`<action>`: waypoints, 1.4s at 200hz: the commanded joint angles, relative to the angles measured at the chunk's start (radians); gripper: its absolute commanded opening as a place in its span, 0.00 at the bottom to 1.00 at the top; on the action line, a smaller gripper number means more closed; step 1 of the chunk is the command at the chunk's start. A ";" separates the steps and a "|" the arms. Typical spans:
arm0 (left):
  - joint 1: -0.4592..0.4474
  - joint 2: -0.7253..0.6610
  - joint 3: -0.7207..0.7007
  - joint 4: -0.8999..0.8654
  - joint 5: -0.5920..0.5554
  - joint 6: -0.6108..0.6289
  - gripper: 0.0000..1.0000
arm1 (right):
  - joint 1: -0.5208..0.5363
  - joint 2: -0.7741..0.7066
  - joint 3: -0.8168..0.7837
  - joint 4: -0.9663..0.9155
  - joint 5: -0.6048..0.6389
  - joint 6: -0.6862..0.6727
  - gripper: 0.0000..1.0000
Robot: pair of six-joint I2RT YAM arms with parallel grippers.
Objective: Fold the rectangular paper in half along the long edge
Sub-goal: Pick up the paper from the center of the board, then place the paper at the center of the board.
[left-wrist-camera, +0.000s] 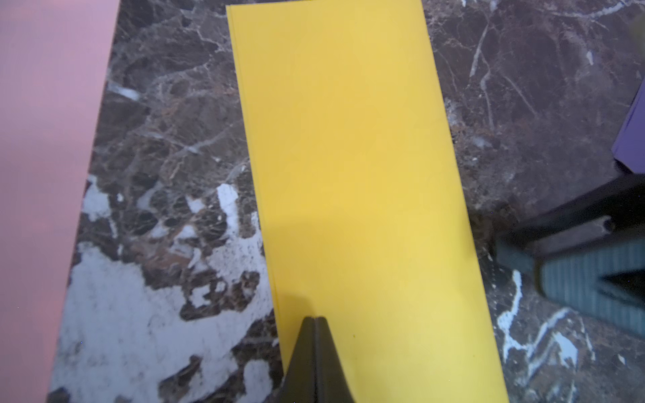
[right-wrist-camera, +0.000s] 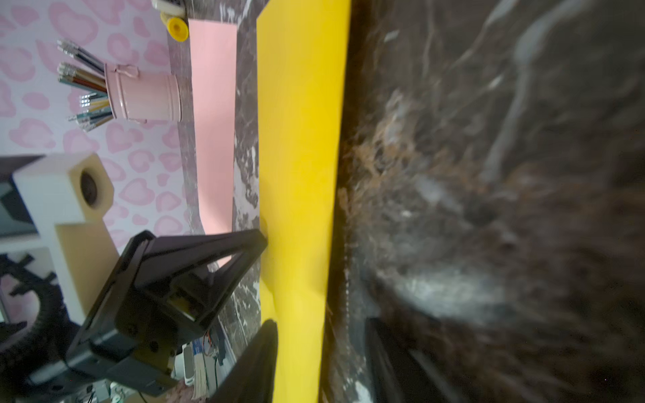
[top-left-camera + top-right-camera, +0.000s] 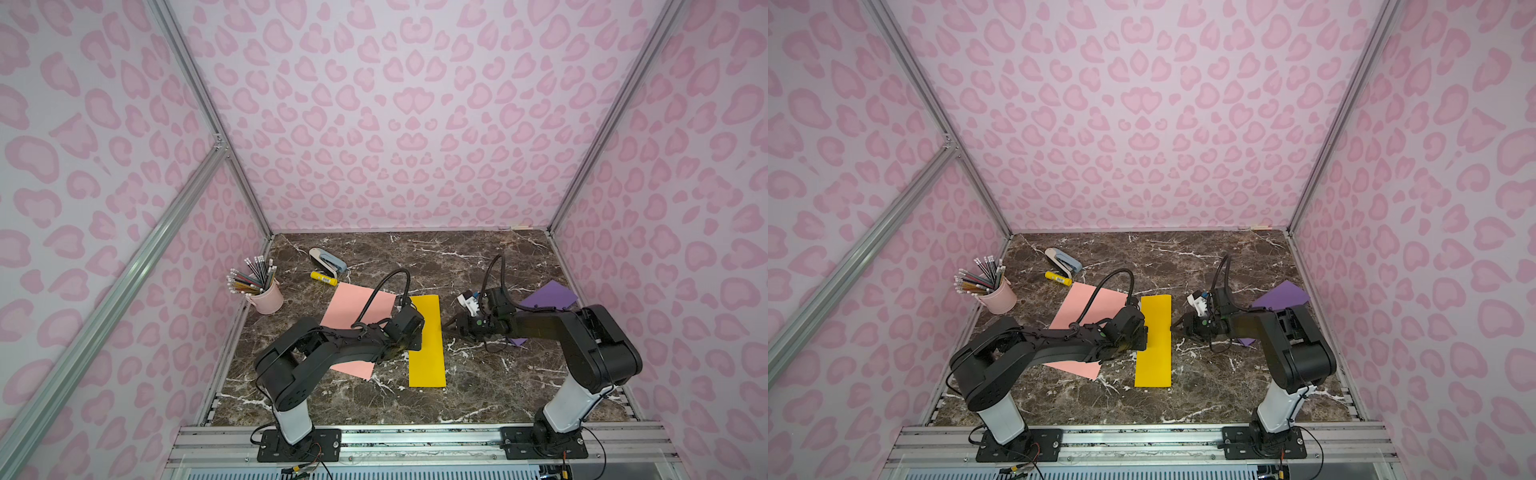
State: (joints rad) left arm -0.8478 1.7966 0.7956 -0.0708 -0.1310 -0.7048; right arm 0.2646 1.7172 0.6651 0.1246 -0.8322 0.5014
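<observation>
While yellow paper (image 3: 426, 340) lies folded, marble (image 3: 478, 374) flanks long edges.

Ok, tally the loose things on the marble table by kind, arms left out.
Paper sheets: 3 (narrow yellow sheet, pink sheet, purple sheet)
Grey-and-white stapler: 1
Yellow tube, marker or glue stick: 1
Pink metal cup of pencils: 1
Total: 6

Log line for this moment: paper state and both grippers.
yellow paper: folded lengthwise, flat on table | left gripper: shut, fingers on paper near layered edge | right gripper: open, at opposite long edge
</observation>
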 commanded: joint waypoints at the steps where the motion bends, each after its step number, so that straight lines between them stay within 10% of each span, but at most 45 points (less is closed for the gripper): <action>1: 0.000 0.011 -0.012 -0.134 0.026 0.006 0.04 | 0.044 -0.003 -0.036 0.014 0.047 0.036 0.46; 43: -0.002 0.009 -0.003 -0.134 0.029 0.008 0.04 | 0.120 0.041 -0.036 0.059 0.078 0.078 0.38; 96: -0.002 -0.017 0.005 -0.134 0.027 0.011 0.04 | 0.126 0.000 -0.036 0.056 0.111 0.109 0.00; 139: -0.005 -0.127 0.055 -0.161 -0.002 0.015 0.05 | 0.133 -0.029 -0.032 0.045 0.115 0.111 0.00; 198: -0.004 -0.597 0.166 -0.290 -0.152 0.047 0.79 | 0.088 -0.145 0.045 -0.106 0.171 0.052 0.00; 280: -0.001 -1.476 -0.061 -0.555 -0.447 -0.093 0.99 | -0.214 -0.109 0.214 -0.265 0.213 -0.043 0.00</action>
State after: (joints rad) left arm -0.8505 0.4706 0.7544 -0.4740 -0.4454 -0.7296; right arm 0.0860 1.5749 0.8440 -0.0879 -0.6514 0.4889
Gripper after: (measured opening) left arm 0.998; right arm 0.062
